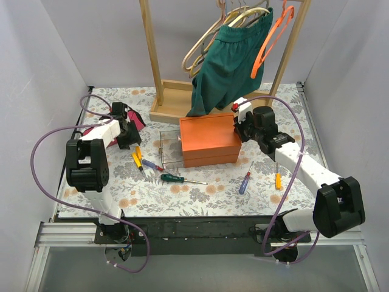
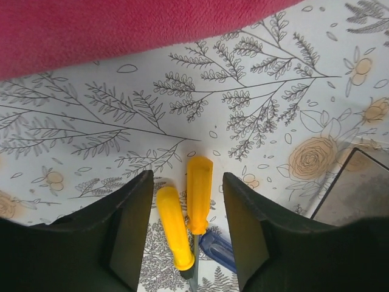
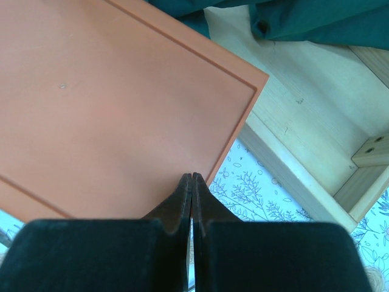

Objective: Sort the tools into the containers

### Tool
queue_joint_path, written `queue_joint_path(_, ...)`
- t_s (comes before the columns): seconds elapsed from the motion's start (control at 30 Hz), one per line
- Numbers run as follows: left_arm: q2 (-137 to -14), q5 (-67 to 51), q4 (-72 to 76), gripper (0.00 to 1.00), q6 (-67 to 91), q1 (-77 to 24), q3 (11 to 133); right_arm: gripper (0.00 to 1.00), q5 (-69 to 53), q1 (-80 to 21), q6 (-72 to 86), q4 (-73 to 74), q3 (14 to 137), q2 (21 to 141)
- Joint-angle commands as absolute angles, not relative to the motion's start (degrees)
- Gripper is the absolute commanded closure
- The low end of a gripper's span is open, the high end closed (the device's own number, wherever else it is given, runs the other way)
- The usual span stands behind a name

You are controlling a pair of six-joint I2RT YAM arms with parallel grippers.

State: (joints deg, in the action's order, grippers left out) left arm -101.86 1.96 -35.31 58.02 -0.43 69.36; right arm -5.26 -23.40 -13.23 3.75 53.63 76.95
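The floral worktop (image 1: 200,194) carries everything, with the wooden rack (image 1: 152,67) and its green garment (image 1: 228,61) at the back. In front sits the orange box (image 1: 206,139), its top shut as far as I can see, with the clear box (image 1: 167,146) against its left side; I see no tool in either. My right fingers (image 3: 185,194) are pressed together on nothing, at the middle of the orange box's right edge. My left fingers (image 2: 129,234) are spread wide, straddling two yellow-handled screwdrivers (image 2: 199,193) that lie side by side just left of the clear box. Other tools lie loose: a green screwdriver (image 1: 173,178) in front of the clear box and a blue screwdriver (image 1: 244,184) further right. I judge them light and rigid, with smooth round handles that may roll or slip. I'd pinch across the thick of a handle, never the thin shaft, and two lying this close could come up together. The overhead view gives me the spread of tools and boxes. The left wrist view best shows how close the two handles lie and a bluish handle (image 2: 217,250) just beside them, and only the right wrist view shows those fingers closed.
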Motion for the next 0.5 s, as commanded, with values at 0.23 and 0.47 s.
queue_joint_path(0.23,-105.3,-2.0,-34.4,0.65,56.3,-1.3,67.4,0.99,-1.8,-19.8,-12.7,12.9,48.3,75.8)
queue_joint_path(0.47,-105.0,-1.5,-35.3,1.00,54.8,-1.2,73.6,0.99,-2.1,-19.1,-12.4,13.0,48.3,75.5)
